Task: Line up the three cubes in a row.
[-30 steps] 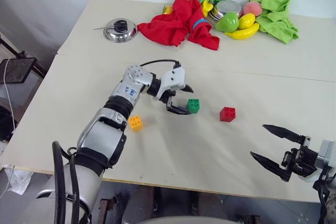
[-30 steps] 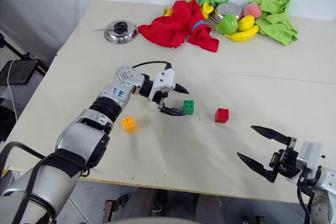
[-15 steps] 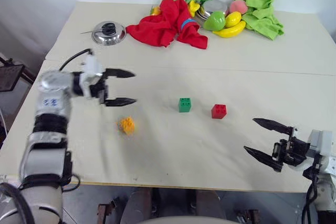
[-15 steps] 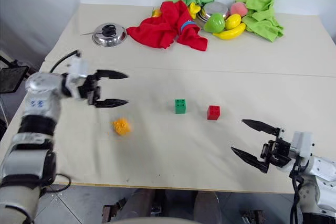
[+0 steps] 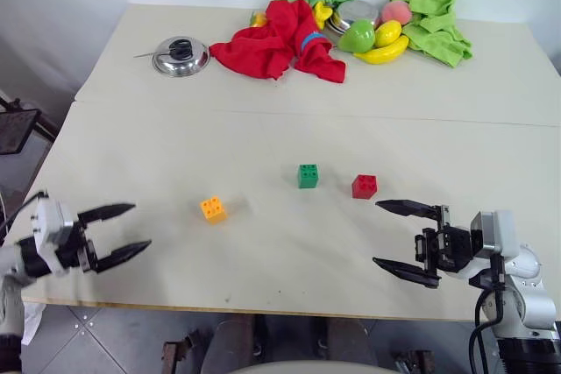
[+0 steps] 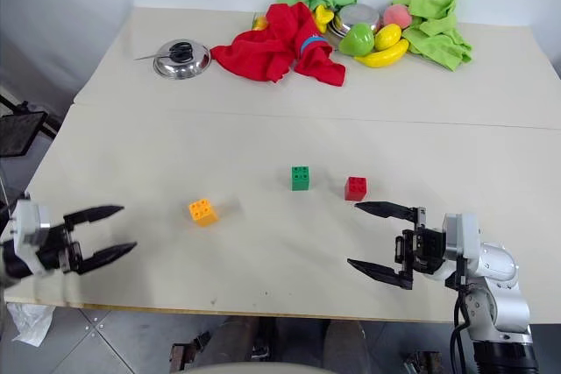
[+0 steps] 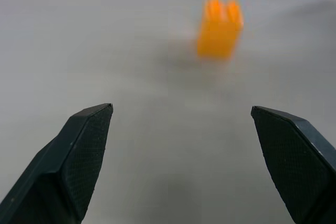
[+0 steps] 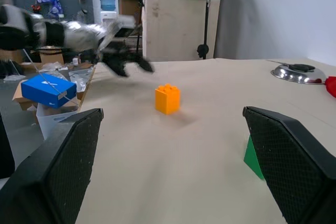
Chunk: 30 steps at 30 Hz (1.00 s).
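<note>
Orange-yellow cube (image 5: 212, 209) left of centre in the head view, alone on the pale tabletop (image 5: 263, 129). Green cube (image 5: 308, 175) near centre, red cube (image 5: 365, 187) just right of it and slightly lower, close but apart; orange one well apart from both and lower in the frame. Left claw (image 5: 123, 232) at lower left, spread wide, empty, near the tabletop's front edge. Right claw (image 5: 402, 238) at lower right, spread wide, empty, fingertips just below the red cube without touching. Along the top: steel pot lid (image 5: 180, 55) at upper left, red cloth (image 5: 276, 39) at upper centre, then plastic fruits (image 5: 379, 37), a steel bowl (image 5: 354, 13) and green cloths (image 5: 433, 25) at upper right.
</note>
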Motion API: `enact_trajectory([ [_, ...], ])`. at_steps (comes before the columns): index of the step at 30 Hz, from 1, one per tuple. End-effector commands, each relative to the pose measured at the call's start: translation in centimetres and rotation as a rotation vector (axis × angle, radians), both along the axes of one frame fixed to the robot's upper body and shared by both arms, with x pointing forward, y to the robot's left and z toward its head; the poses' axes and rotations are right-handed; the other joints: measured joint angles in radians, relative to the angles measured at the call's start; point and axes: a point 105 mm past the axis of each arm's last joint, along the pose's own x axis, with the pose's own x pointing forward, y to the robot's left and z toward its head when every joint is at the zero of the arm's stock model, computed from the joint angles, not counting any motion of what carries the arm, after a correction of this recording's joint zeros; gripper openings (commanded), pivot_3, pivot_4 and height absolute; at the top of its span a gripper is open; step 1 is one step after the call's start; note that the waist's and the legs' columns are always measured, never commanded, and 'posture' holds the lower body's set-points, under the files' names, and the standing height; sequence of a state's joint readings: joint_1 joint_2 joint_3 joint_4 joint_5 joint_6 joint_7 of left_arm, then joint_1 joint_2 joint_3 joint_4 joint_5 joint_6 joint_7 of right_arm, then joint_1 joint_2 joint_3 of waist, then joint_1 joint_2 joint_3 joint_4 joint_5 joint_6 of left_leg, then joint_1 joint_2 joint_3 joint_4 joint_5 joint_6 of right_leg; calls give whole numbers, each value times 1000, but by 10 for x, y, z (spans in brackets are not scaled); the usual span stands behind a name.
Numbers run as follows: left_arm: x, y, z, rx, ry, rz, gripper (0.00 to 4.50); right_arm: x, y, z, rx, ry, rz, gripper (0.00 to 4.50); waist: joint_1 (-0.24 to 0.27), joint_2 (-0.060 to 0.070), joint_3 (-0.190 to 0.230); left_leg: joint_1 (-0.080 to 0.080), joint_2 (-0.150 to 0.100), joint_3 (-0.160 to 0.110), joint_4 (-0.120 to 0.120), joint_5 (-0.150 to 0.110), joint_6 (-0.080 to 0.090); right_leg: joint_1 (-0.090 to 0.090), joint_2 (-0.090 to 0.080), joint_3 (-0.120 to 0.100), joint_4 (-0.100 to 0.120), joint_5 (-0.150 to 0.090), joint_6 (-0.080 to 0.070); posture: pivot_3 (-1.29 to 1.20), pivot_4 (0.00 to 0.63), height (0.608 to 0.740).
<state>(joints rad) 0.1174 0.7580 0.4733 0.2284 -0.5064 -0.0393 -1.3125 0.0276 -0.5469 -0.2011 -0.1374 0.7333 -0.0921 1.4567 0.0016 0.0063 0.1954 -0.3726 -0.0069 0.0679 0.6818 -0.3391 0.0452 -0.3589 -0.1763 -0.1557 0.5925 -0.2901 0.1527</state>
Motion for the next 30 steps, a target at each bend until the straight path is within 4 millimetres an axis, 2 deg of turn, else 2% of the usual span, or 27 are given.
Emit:
enact_trajectory([
  [1,1,-17,14,17,-97,-41,4488,1,-1,9,-6,-33,-7,4500,14,0,0,0,0,0,1,0,0,0,0,0,0,0,0,0,150,740],
  [9,26,-63,10,32,-154,-148,4488,-4,-18,1,-55,-17,-57,4500,22,0,0,1,-1,1,0,0,-1,0,0,0,1,0,0,0,150,740],
  [17,49,-96,5,-24,-138,-197,4488,-8,-26,-7,-74,19,-127,4500,19,0,0,1,1,4,0,0,0,0,1,1,1,0,0,0,150,740],
  [20,55,-104,-1,-2,-134,-198,3932,-11,-28,-9,-80,24,-148,4500,20,0,0,1,1,4,0,0,0,0,2,2,1,0,0,0,150,740],
  [27,57,-108,-2,-7,-117,-228,1699,-16,-35,-11,-86,22,-207,4500,21,0,0,1,1,4,0,0,0,0,2,2,0,0,0,0,150,740],
  [28,58,-107,0,-6,-121,-231,1488,-16,-36,-11,-87,24,-214,4500,21,0,0,1,1,4,0,0,0,0,2,2,0,0,0,0,150,740],
  [30,64,-111,13,-26,-137,-276,1486,-19,-40,-12,-94,28,-237,4500,23,0,0,1,1,4,0,0,0,0,2,2,0,0,0,0,150,740],
])
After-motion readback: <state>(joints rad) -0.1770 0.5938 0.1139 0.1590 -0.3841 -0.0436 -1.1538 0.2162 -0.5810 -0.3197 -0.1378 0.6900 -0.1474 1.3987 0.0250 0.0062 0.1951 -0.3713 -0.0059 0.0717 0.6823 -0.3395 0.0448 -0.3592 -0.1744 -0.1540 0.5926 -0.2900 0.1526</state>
